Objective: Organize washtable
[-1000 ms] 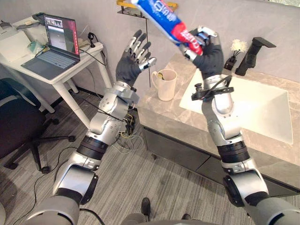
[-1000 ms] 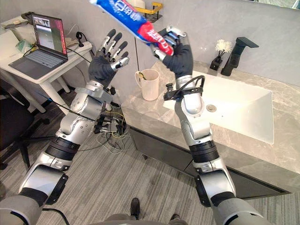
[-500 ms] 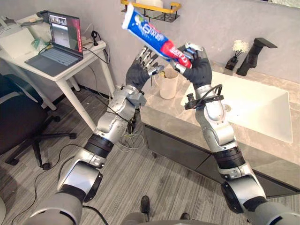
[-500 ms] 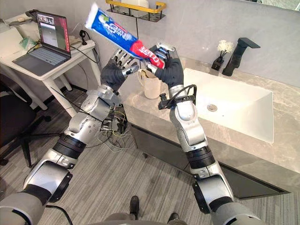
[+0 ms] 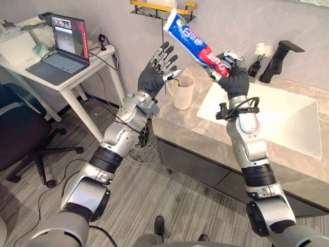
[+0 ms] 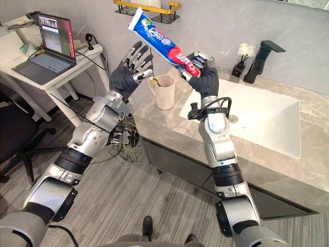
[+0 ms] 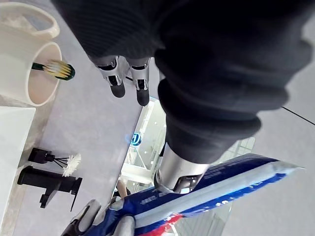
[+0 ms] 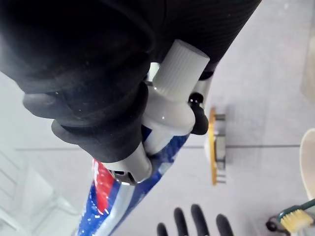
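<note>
I have the right hand (image 5: 234, 77) raised over the left end of the sink basin (image 5: 277, 121), fingers and thumb curled tight around the cap end of the toothpaste tube (image 5: 190, 37). The right wrist view shows the white ribbed cap poking out past the fingers. The blue, red and white tube slants up and to the left from that grip, well clear of the countertop (image 5: 180, 123), its flat crimped end close under the yellow-railed wall shelf (image 5: 157, 9).

My left hand (image 5: 153, 78) is up too, palm facing the tube, fingers straight and spread, with nothing in them. It hangs just left of the cream cup (image 5: 183, 93), apart from the tube.

The cup stands on the countertop's left part, just beside the basin's left edge, with a toothbrush (image 7: 53, 69) leaning inside, bristles up.

Behind the middle of the basin's back edge stands a black faucet (image 5: 279, 57), with a small black holder with a white tuft (image 5: 260, 53) just beside it.

Off to the left, an open laptop (image 5: 60, 49) sits on a white desk (image 5: 77, 78).
</note>
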Robot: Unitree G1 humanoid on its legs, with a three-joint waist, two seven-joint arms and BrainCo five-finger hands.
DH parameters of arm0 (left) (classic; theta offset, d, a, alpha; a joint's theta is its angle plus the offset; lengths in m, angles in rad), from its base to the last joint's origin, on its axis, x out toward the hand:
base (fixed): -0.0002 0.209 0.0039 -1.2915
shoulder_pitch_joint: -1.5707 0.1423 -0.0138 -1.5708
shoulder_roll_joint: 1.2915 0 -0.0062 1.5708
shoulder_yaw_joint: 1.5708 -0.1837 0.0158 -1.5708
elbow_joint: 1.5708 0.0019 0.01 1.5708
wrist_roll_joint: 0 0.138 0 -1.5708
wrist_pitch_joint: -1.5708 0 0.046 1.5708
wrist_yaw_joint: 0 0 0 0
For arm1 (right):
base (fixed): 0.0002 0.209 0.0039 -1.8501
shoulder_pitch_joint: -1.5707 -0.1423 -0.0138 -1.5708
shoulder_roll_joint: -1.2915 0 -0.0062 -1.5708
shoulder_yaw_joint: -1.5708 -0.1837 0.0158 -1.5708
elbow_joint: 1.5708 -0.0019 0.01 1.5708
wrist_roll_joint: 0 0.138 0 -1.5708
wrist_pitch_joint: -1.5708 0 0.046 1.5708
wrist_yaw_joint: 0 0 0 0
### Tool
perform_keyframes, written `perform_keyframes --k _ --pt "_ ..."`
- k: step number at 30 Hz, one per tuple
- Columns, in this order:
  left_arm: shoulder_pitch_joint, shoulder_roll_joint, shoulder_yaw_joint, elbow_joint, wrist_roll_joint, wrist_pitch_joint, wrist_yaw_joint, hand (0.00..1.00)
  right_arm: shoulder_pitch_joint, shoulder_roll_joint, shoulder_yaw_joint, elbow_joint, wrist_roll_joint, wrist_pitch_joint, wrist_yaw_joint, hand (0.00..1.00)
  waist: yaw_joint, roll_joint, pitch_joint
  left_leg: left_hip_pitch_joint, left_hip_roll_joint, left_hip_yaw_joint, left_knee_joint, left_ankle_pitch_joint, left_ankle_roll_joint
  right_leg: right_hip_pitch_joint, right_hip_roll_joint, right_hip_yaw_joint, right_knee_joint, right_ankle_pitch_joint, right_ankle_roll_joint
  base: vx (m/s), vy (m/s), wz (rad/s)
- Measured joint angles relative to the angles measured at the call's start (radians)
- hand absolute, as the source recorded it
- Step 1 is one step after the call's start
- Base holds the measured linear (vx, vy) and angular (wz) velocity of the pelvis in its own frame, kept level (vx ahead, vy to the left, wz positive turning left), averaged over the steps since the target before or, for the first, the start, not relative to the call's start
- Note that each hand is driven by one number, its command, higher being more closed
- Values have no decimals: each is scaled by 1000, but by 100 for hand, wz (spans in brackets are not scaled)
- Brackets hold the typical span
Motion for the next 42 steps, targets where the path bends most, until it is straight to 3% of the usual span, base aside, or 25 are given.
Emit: perform_keyframes --k 4,13,22,30,42 --pt "26 0 2 -32 -39 2 -1 0 25 2 -4 2 0 1 0 100 0 15 -9 3 -1 -1 -6 0 0 1 -2 0 2 0 0 -18 10 0" --pt "97 -5 -15 -87 -59 16 0 0 25 13 -7 2 -1 1 -1 100 -1 15 -10 3 -3 -5 -6 1 0 6 -2 -9 -2 0 1 7 1 2" --pt "97 -68 -40 -124 -55 28 10 0 34 82 -3 -2 16 1 8 100 -2 15 -10 3 -3 -9 -1 1 -1 10 -1 -17 -4 0 1 4 0 3" --pt "97 -102 -40 -122 -53 28 26 0 126 100 70 -15 31 10 74 100 -3 15 -10 4 -3 -4 -6 0 -1 10 -1 -16 -8 0 1 0 0 0" --pt "97 -88 -5 -108 -53 28 29 0 219 115 101 -15 51 17 136 100 -3 14 -10 -6 -2 1 -1 0 -1 -3 -1 -15 -7 1 1 0 0 -1"
